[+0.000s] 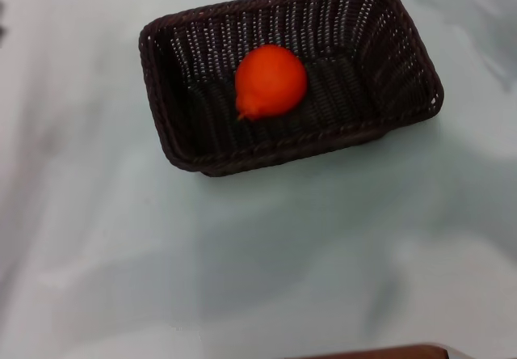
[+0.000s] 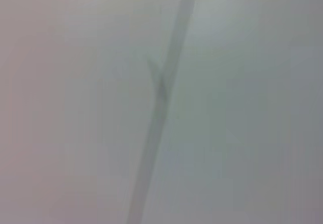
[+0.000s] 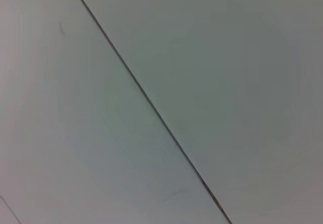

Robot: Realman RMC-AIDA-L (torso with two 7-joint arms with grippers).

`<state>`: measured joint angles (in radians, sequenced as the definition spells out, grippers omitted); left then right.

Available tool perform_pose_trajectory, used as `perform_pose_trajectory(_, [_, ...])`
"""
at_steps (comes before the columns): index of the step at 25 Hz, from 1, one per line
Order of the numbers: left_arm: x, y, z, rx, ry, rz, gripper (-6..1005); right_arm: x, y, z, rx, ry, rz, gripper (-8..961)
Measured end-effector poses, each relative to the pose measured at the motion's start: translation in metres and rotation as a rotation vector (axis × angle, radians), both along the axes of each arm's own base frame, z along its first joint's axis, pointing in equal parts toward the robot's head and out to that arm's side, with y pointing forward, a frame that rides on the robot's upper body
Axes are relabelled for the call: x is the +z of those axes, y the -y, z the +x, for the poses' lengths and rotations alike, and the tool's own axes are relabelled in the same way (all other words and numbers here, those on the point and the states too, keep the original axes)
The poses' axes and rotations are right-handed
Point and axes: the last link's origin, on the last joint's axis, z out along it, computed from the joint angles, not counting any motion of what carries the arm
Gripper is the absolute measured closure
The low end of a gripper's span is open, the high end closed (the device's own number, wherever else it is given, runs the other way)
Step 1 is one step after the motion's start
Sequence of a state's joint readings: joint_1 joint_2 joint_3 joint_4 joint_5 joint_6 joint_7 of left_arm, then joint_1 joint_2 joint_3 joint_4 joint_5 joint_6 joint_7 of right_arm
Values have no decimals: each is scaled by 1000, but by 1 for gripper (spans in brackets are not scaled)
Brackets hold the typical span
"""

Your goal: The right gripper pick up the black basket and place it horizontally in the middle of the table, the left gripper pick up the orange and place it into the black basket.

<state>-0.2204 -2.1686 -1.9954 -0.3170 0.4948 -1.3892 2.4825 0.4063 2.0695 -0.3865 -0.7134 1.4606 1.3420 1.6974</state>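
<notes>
In the head view the black basket (image 1: 367, 68) lies lengthwise across the far middle of the white table (image 1: 266, 254), a little turned. The orange (image 1: 271, 82) rests inside it on the basket floor, near the centre, its pointed stem end towards the near left. Neither gripper shows in the head view. The left wrist view and the right wrist view show only a pale upright surface with a thin dark seam line; no fingers, basket or orange show there.
A brown edge strip (image 1: 380, 352) of the table shows at the near edge. Soft grey shadows lie on the tabletop near the basket and at the left.
</notes>
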Motion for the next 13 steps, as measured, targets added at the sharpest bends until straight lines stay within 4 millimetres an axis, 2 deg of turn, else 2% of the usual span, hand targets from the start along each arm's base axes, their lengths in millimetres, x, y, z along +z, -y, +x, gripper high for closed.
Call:
perform_pose_trajectory(5, [22, 20, -29, 122, 21, 112, 146, -4, 0, 0, 0, -9, 27, 185])
perform_pose_trajectory(8, [27, 27, -38, 163, 27, 140, 146, -3, 0, 2, -3, -30, 63, 187])
perform_pose_trajectory(13, [31, 31, -43, 185, 29, 160, 146, -2, 6, 4, 38, -53, 228, 263])
